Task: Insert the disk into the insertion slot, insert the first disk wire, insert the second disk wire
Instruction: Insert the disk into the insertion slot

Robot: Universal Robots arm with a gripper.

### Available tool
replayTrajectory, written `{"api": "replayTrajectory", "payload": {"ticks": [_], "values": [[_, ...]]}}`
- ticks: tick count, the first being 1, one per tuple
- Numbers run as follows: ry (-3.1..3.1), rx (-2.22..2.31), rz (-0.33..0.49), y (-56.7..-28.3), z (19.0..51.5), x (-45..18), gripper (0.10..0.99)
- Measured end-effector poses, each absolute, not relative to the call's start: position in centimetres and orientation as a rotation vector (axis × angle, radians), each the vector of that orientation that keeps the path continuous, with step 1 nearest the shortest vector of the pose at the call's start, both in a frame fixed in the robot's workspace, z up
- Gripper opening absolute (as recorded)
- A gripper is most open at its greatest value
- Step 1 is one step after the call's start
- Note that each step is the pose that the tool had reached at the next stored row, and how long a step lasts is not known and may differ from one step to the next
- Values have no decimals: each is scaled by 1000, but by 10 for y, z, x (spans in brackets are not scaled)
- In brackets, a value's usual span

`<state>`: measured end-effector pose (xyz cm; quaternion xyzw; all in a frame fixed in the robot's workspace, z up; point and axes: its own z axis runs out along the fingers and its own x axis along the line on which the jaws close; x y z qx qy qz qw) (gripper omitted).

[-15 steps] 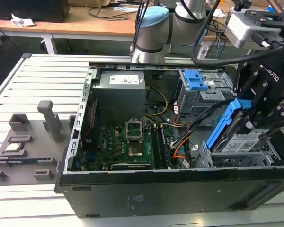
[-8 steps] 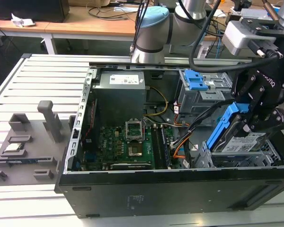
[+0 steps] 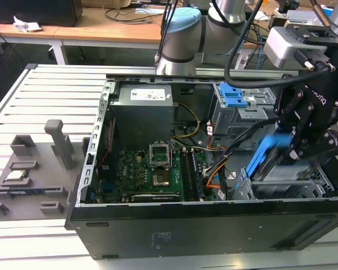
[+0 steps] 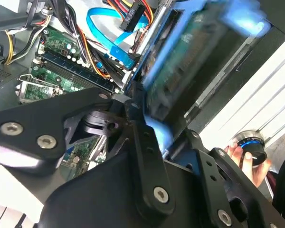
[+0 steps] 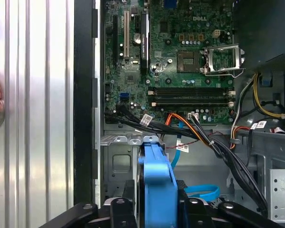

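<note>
Presently, your end effector [image 3: 302, 140] is open around the disk [image 3: 266, 153], not gripping it by its blue carrier. In the exterior view the disk is steeply tilted over the insertion slot [image 3: 296, 188], which sits in the corner of the open computer case [image 3: 158, 230] at the exterior view's right. The disk's lower end is near the cage rim, but you cannot tell whether they touch, and the disk is not lying flat inside the cage. In the first wrist view the disk [image 5: 156, 173] appears edge-on between the fingers [image 5: 119, 209], with the motherboard [image 5: 180, 61] beyond it. A black cable bundle [image 5: 218, 147] and a blue flat cable [image 5: 202, 192] run beside the cage. The case stands on the slatted bench [image 3: 45, 84]. In the second wrist view a person's hand [image 4: 244, 156] rests at a blue-ringed knob [image 4: 252, 146] outside the case.
</note>
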<state>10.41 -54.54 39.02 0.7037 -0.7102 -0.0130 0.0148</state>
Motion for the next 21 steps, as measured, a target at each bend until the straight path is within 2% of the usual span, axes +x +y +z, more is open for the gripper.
{"api": "replayTrajectory", "payload": {"ticks": [1, 4, 5, 6, 7, 9, 21], "values": [[-2210, 2190, -40, -545, 390, 104, 439], [-2210, 2190, -41, -545, 390, 104, 427], [-2210, 2190, -40, -545, 390, 104, 361], [-2210, 2190, -40, -545, 390, 104, 235], [-2210, 2190, -40, -545, 390, 104, 235], [-2210, 2190, -40, -545, 390, 104, 114], [-2211, 2190, -41, -545, 390, 104, 106]]}}
